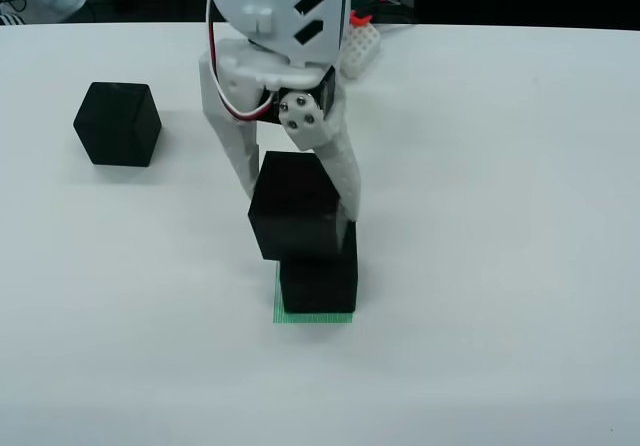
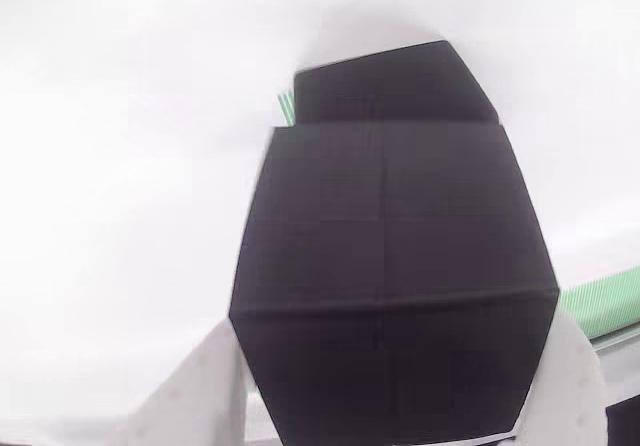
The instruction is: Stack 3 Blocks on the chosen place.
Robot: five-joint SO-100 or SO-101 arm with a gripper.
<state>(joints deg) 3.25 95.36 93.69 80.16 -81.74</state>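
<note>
Third block apart, far left

A white table runs back to a dark, cluttered far edge.

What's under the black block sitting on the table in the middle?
A green square lies under the bottom block; just its left and front edges peek out, the rest is covered. The pincer holds another block above it.

Robotics lab bench: white table, 3D-printed white arm with exposed wires, dark clutter behind.
</note>
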